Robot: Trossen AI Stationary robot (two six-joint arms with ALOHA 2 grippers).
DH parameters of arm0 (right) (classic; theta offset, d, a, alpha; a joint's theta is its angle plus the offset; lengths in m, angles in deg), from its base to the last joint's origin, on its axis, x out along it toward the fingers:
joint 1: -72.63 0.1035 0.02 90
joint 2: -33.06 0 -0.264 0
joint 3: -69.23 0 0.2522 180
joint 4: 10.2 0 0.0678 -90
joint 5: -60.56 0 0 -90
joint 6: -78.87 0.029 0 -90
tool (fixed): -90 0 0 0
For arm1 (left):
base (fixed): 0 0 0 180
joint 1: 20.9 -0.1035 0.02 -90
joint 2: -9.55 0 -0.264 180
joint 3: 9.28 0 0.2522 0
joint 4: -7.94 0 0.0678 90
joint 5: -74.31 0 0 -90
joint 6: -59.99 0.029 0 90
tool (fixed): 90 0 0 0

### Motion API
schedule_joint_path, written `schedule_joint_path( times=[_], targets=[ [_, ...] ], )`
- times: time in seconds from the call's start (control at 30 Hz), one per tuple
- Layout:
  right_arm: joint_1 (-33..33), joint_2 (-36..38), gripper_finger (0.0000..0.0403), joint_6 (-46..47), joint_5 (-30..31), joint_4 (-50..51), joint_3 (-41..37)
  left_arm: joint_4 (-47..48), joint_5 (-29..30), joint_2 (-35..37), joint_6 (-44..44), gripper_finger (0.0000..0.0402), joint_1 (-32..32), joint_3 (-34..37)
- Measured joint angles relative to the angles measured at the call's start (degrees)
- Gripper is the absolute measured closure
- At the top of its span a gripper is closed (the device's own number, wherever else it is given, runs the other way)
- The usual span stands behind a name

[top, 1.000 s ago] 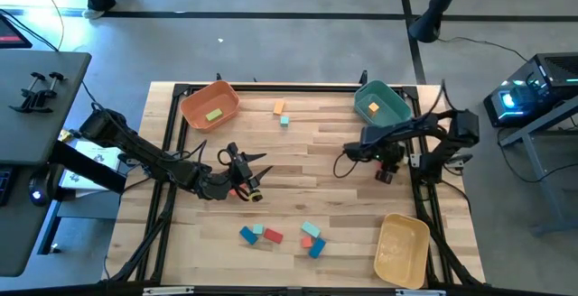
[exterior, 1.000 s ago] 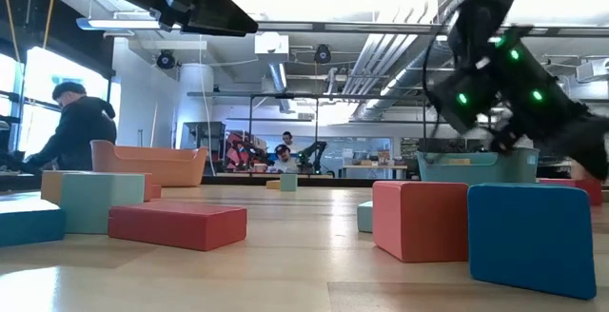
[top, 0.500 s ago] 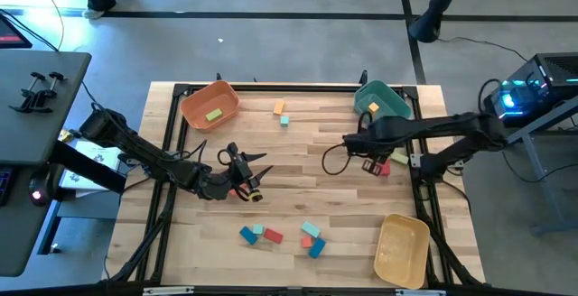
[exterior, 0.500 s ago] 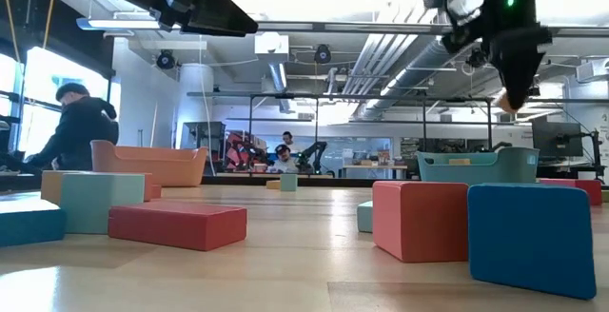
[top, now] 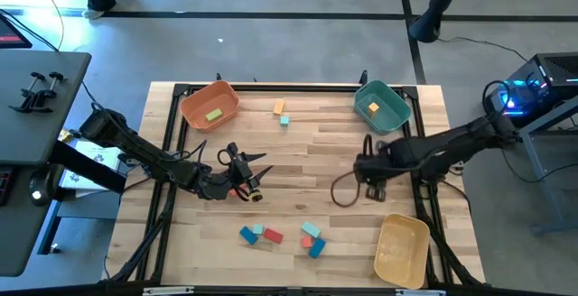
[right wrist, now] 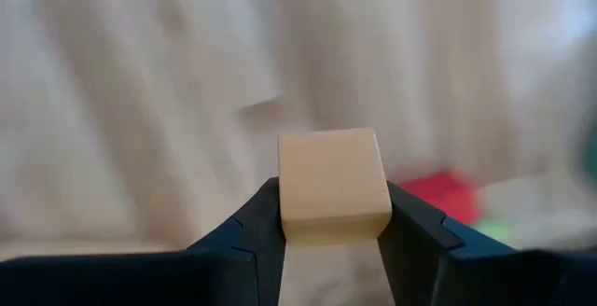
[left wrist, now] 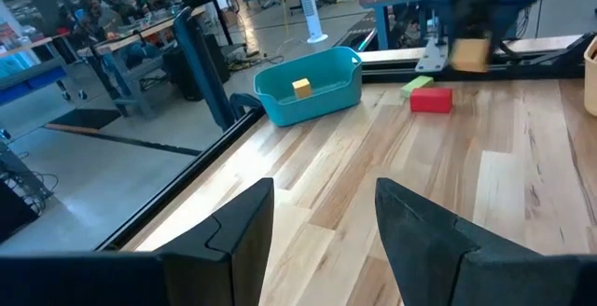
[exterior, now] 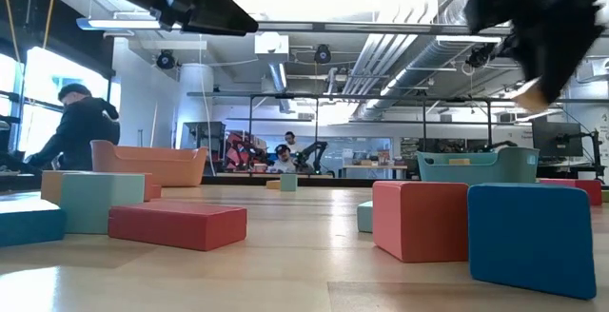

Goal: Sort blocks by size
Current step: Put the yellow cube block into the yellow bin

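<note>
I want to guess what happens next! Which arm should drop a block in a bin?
The right one. Its gripper already holds a pale block, close to the yellow bin. The left gripper is open and empty.

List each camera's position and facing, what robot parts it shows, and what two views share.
High: overhead, straight down on table; both arms.
Low: tabletop level, toward the room; right gripper overhead.
Left wrist: over its open fingers toward teal bin.
Right wrist: fingers clamp tan block.
Shared: teal bin, high and left wrist.

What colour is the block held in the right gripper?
Pale tan cube block, clearest in the right wrist view.
</note>
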Motion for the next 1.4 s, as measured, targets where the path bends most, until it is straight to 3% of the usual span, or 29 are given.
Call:
schedule_joint_path(
  times=[0.3, 0.53, 0.67, 1.0, 1.4],
  targets=[
    [16.6, 0.0, 0.0273, 28.6, -14.6, -2.4, 3.5, -0.3, 0.0, 0.0, -0.3, 0.0228, 0.0, 0.0],
    [28.2, -4.1, 0.0273, 42.9, -15.8, -9.0, 1.4, -2.5, -0.7, 0.0, 0.0, 0.0228, 0.3, 0.0],
    [31.3, -9.1, 0.0273, 44.4, -18.0, -13.5, 1.5, -3.5, -1.5, 0.0, 0.0, 0.0228, 0.7, 0.0],
    [32.8, -19.6, 0.0249, 43.2, -29.7, -13.8, 1.4, -4.8, -1.9, 0.0, 1.0, 0.0228, 0.8, 0.0],
    [32.7, -20.3, 0.0243, 44.5, -29.6, -9.8, 1.4, -8.8, -2.0, 0.0, 4.6, 0.0228, 0.8, 0.0]
  ],
)
